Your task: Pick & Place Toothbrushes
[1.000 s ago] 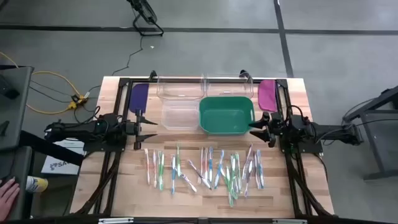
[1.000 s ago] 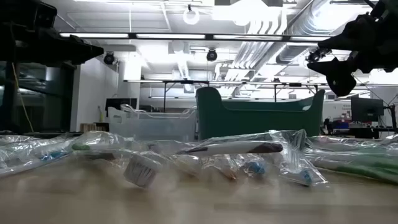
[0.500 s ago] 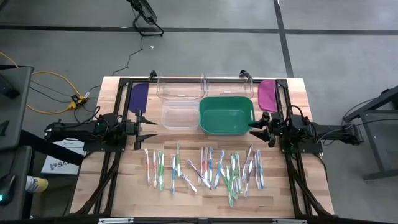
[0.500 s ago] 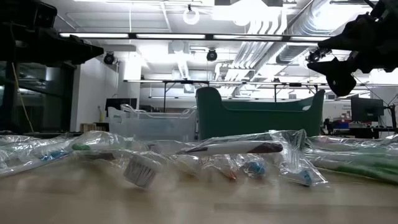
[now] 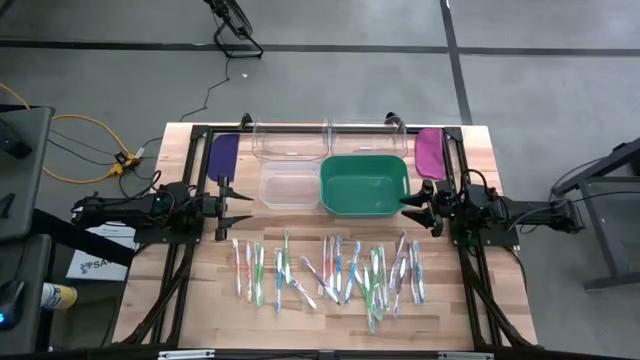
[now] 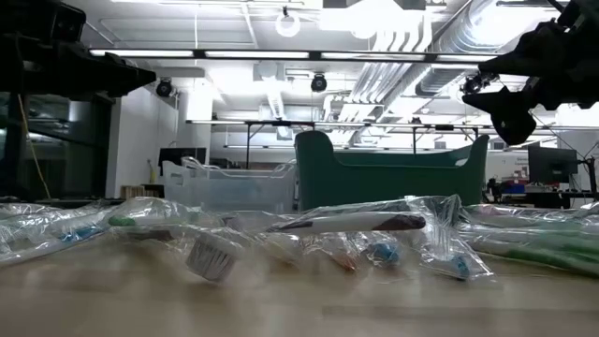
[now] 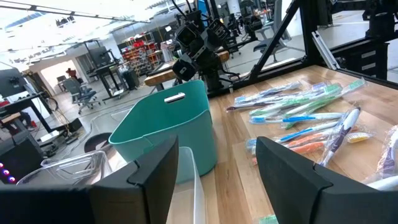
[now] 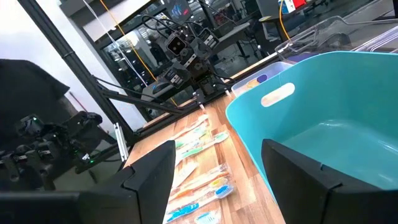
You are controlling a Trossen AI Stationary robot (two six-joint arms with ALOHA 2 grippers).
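Toothbrushes (image 5: 330, 270) lie before the bin (image 5: 364, 186) — grippers flanking.

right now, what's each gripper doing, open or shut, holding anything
left gripper: open, holding nothing.
right gripper: open, holding nothing.

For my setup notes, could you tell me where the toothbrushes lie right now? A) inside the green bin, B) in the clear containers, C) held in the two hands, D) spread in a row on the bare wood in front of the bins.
D: the high view shows the toothbrushes spread across the table in front of the green bin, which is empty, and both open hands hold nothing.
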